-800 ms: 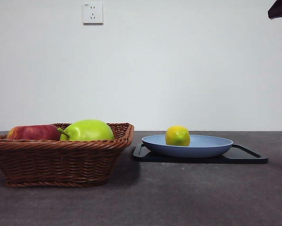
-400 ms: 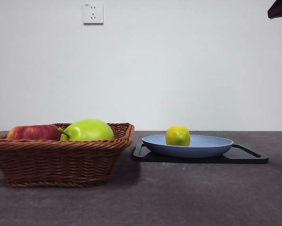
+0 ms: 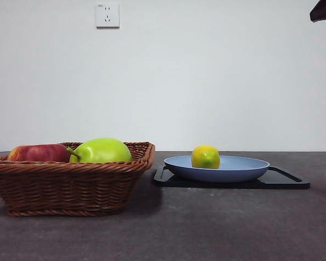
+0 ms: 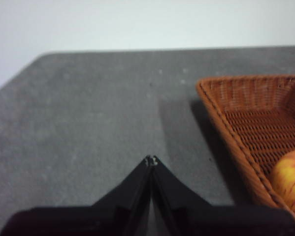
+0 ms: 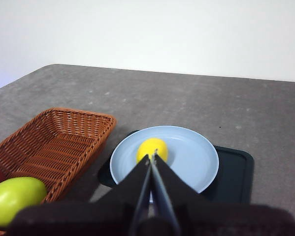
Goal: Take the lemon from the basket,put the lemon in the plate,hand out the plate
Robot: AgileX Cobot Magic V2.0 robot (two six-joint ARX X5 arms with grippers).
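Nearest, on the bench (image 3: 206, 228), the basket (image 3: 70, 179) with red apple (image 3: 38, 153) and green fruit (image 3: 101, 150); farther back, the lemon (image 3: 205, 157) already in the plate (image 3: 244, 169) on the black tray (image 3: 288, 182). Handing out the plate left, judging by this. Right hand (image 5: 151, 158) clenched and empty above the plate, left hand (image 4: 151, 161) clenched beside the basket; next, opening and coming down onto the plate's rim.

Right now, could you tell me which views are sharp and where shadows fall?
Front view: sharp, even light, basket shadowing the table beside it. Left wrist view: soft throughout, red apple blurred. Right wrist view: lemon fairly clear, own jaws blurred.
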